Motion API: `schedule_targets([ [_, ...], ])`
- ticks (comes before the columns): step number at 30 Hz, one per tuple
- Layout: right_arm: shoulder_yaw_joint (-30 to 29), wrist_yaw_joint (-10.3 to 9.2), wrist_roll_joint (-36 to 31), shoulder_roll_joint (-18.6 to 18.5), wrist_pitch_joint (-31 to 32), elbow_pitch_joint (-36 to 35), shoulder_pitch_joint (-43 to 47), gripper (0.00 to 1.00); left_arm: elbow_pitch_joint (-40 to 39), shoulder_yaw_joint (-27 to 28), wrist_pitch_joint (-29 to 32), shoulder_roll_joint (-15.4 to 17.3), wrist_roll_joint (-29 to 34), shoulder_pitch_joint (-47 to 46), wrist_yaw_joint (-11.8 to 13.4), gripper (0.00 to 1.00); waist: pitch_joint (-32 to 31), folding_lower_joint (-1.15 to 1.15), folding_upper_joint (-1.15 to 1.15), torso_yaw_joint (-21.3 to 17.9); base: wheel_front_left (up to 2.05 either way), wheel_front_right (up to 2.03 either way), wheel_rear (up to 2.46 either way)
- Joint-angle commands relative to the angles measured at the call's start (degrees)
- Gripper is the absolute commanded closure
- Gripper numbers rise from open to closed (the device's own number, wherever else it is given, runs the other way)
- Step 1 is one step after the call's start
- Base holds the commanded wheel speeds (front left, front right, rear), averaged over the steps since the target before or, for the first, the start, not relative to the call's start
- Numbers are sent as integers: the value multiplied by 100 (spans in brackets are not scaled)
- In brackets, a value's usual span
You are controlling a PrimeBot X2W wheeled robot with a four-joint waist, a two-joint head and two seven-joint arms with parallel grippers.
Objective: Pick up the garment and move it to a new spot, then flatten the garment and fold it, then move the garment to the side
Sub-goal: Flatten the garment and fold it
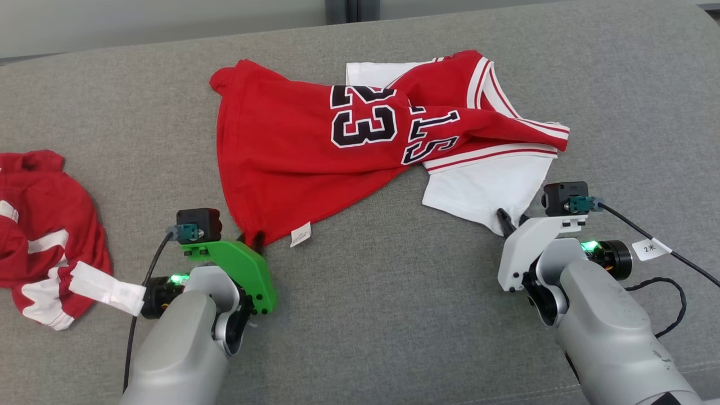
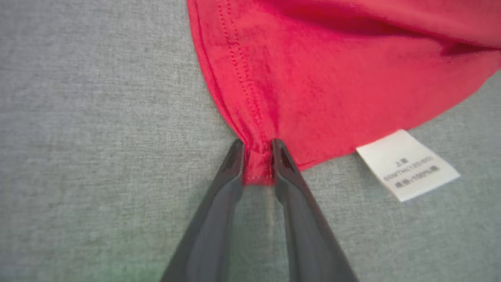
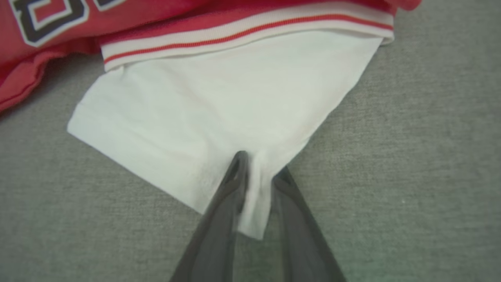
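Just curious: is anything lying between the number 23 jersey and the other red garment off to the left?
No. In the head view, bare grey cushion lies between the jersey and the red garment; nothing sits on it.

Left forearm (image 1: 180, 349): smooth grey shell, bright green wrist bracket (image 1: 239, 267), black left camera cube (image 1: 201, 222) with teal plug, thin left cable (image 1: 130, 343), lit green left LED (image 1: 179, 278), white tape flag (image 1: 107, 289). Right forearm (image 1: 613, 337): same grey shell, white wrist bracket (image 1: 529, 247), black right camera cube (image 1: 564, 197) with teal plug, green right LED (image 1: 589, 246), black right cable (image 1: 621, 220) carrying a white tag (image 1: 651, 248) with handwritten marks. Left gripper (image 2: 256, 149) and right gripper (image 3: 262, 162) each have two long dark grey fingers tapering to narrow tips.
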Motion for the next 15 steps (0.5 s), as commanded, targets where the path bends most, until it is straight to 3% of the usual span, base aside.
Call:
schedule_targets([
  [1, 68, 60, -57, 167, 163, 282, 234, 100, 346, -249, 278, -264, -61, 393, -99, 100, 27, 0, 0, -11, 0, 0, 0],
  [6, -258, 29, -115, 107, -197, 373, 90, 100, 297, -168, -239, -213, -107, 193, -22, 100, 28, 0, 0, -25, 0, 0, 0],
  [15, -1125, 31, -446, 90, -1033, -110, 122, 100, -453, 260, -1396, -99, -536, 238, -376, 100, -300, 0, 0, -32, 0, 0, 0],
])
